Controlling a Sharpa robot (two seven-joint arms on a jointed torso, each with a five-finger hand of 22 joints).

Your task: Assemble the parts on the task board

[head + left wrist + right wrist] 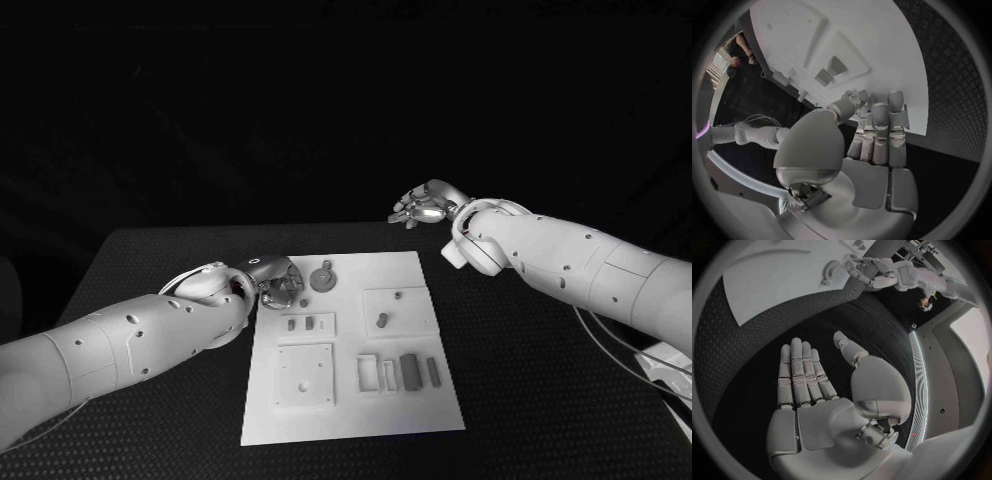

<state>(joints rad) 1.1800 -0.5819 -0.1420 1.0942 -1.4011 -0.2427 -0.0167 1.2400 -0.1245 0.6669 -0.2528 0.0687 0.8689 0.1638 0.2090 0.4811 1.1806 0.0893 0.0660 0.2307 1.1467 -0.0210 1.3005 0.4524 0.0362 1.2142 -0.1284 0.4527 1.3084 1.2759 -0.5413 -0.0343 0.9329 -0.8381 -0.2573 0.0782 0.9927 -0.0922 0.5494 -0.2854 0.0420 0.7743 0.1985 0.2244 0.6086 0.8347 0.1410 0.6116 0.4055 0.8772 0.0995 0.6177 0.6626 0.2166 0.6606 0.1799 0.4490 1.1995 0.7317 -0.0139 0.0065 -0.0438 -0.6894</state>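
Nearest the robot, the task board (353, 400) lies flat in the middle of the black surface (159, 260), some grey parts (408, 371) lying beside empty recesses. At the board's far left corner the left hand (277, 285) is down beside a round part (323, 276); whether it grips anything cannot be told. This looks like a release, calling for a careful withdrawal from the pieces. Farther off, beyond the board's far right corner, the right hand (426, 204) hangs released, fingers spread, with free room around it
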